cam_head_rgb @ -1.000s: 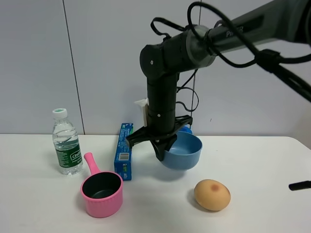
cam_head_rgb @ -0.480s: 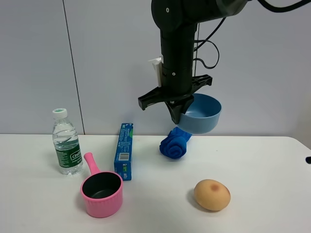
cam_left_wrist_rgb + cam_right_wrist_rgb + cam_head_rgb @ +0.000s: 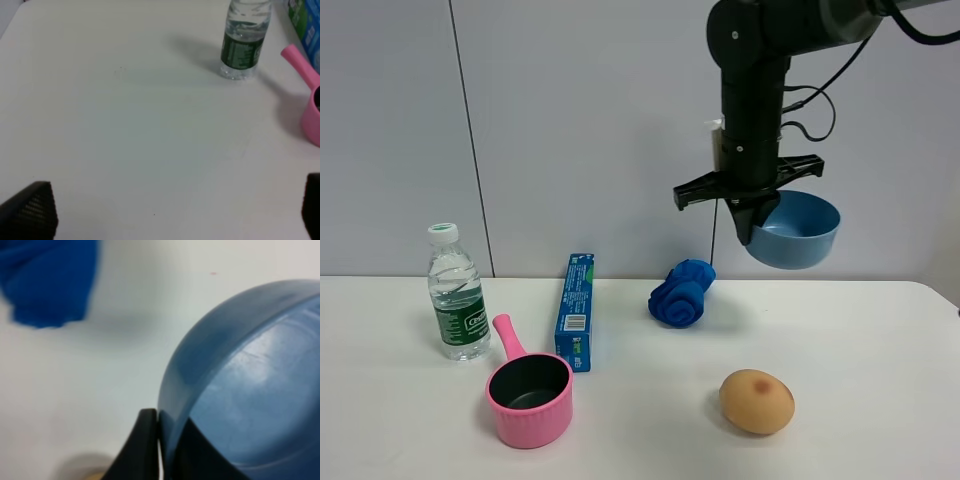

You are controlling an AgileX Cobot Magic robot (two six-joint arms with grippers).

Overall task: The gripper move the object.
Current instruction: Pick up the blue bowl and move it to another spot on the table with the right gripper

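Right claw [image 3: 751,234] pinches the rim of the one bowl [image 3: 800,232], up in the air above the bench [image 3: 865,345]. Left claw [image 3: 170,214] is spread wide. On the bench: one bottle [image 3: 456,294], one pot [image 3: 530,398], one box [image 3: 575,312], one cloth [image 3: 682,292], one tan oval [image 3: 757,401].

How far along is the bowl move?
Done: the right gripper is clamped on the rim of the blue bowl, and the bowl is well clear of the table. In hand: it hangs in the air, right of the blue cloth. Left: setting it down; no drop spot is evident. The left gripper is open, holding nothing.
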